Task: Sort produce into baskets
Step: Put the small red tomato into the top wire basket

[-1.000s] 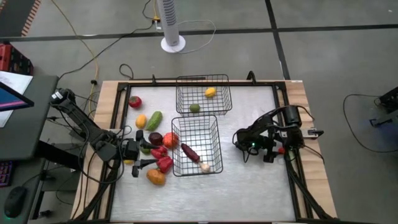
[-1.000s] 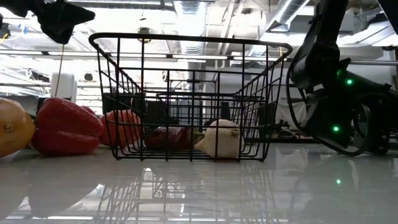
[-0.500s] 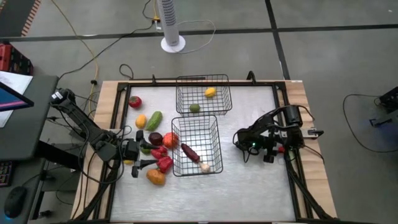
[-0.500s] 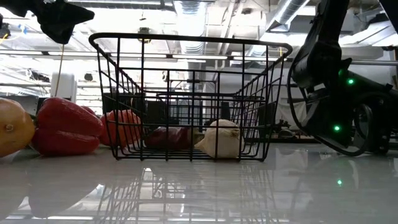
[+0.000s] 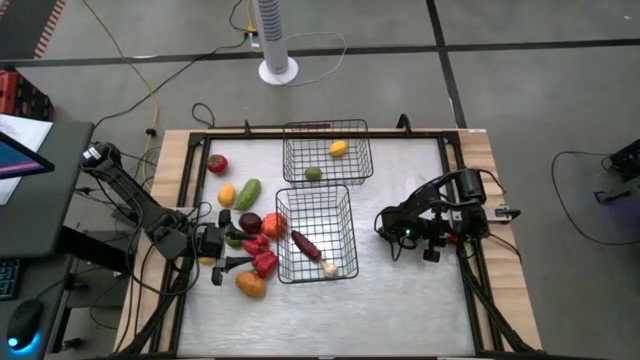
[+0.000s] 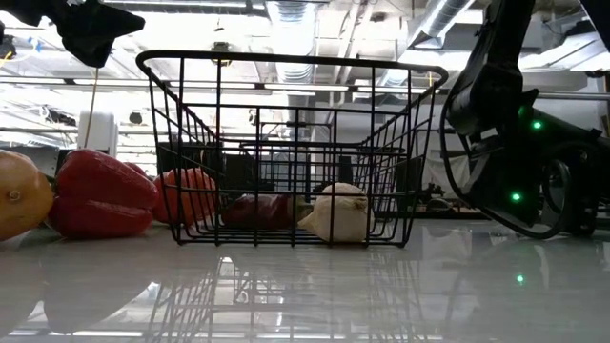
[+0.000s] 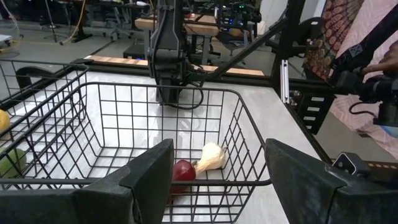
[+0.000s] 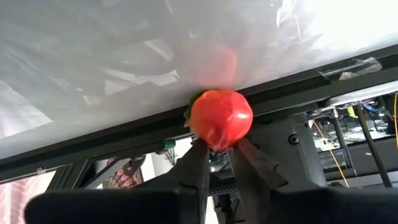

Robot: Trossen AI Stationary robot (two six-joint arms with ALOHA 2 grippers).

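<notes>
Red tomato-like piece point(image 8: 221, 118) sits against the black frame rail at the table's right edge, just ahead of the right gripper point(image 8: 219, 155). Its two fingers nearly meet under the fruit; whether they pinch it or merely touch it, cannot tell. From overhead the right gripper point(image 5: 440, 243) is low by that rail, well apart from both baskets.

Left gripper point(image 7: 217, 168) hovers with jaws spread wide and empty at the near basket point(image 5: 345, 200), facing across it. Inside: a dark maroon piece point(image 7: 182, 170) and a whitish garlic-like piece point(image 7: 210, 157), touching. Far basket point(image 5: 365, 160) holds a yellow piece point(image 5: 339, 148) and a green one point(image 5: 313, 173).

Unsorted cluster lies left of the near basket: red peppers point(image 6: 100, 191), an orange-yellow piece point(image 6: 21, 195), a green cucumber-like piece point(image 5: 248, 192), a small red one point(image 5: 217, 163) farther up.

Judgement: step in hand looks like recovering the stray tomato at the rail.
- The fruit is round and slick and likely to roll along the rail, so centre the fingers on its widest part before closing.
- Lift straight up to clear the rail before swinging inward.
- Release low inside the chosen basket so it does not bounce out.
- Keep clear of the left arm near the same basket.
</notes>
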